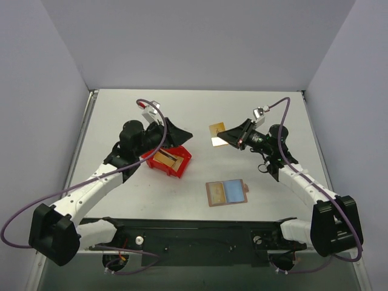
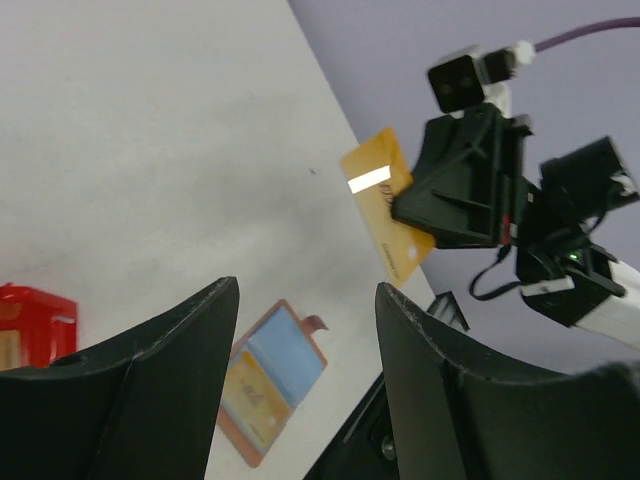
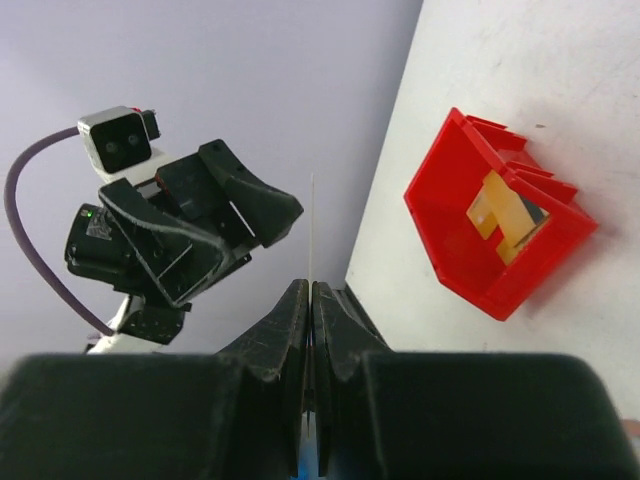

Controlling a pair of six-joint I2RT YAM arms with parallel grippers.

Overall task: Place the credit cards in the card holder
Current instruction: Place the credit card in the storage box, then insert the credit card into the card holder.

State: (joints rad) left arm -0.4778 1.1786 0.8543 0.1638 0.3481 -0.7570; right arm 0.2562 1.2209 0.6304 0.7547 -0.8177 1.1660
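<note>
Gold card (image 1: 216, 131), one, pinched by right fingers (image 3: 290, 330); left fingers (image 2: 180, 350) spread; one wallet (image 1: 227, 193), one bin (image 1: 174, 170).

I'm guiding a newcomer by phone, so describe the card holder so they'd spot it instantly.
On the white table, look toward the near edge, about the middle. The card holder lies there flat and open. Unlike the red bin behind it to the left, it is brown-rimmed with tan and light blue panels.

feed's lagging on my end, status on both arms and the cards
Left gripper open, empty, near red bin. Right gripper shut on one credit card, raised. Card holder lies open, more cards in bin. Nothing blocking the holder.
</note>
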